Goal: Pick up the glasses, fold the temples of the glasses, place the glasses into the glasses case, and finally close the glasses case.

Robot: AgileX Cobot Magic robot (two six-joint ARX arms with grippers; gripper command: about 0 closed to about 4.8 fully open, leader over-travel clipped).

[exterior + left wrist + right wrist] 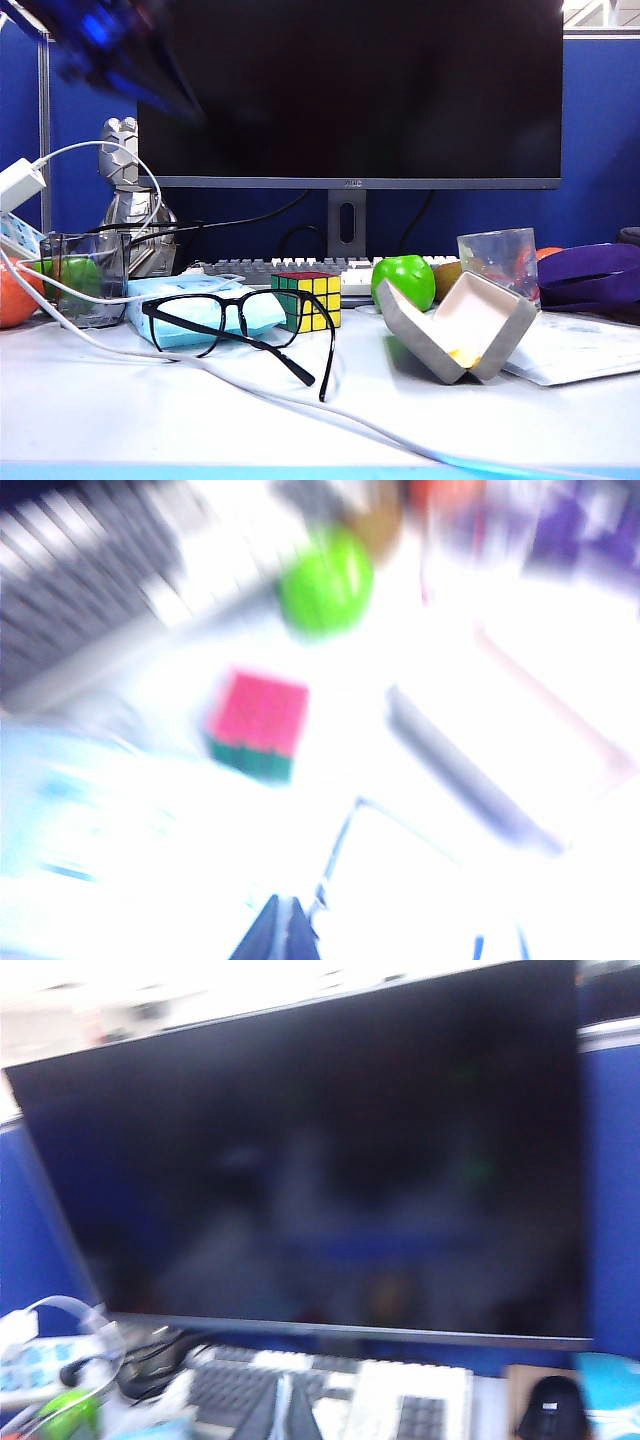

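The glasses [240, 315] stand on the white table left of centre, resting partly against a light blue tissue pack, with both temples [327, 350] spread open toward the front. To their right the grey glasses case [455, 330] lies open, its off-white lining showing. My left arm [110, 50] is a dark blur high at the back left. In the blurred left wrist view, my left gripper [285, 928] is shut and empty, above the table near a thin dark part of the glasses [340, 845] and the case [470, 770]. My right gripper [288, 1408] is shut and empty, facing the monitor.
A Rubik's cube [307, 300] and a green apple [405, 280] stand between glasses and case. The tissue pack [200, 310], a white cable [120, 350], a clear box [85, 278], keyboard [250, 268], monitor [350, 90], plastic cup [500, 260] and papers [580, 350] surround them.
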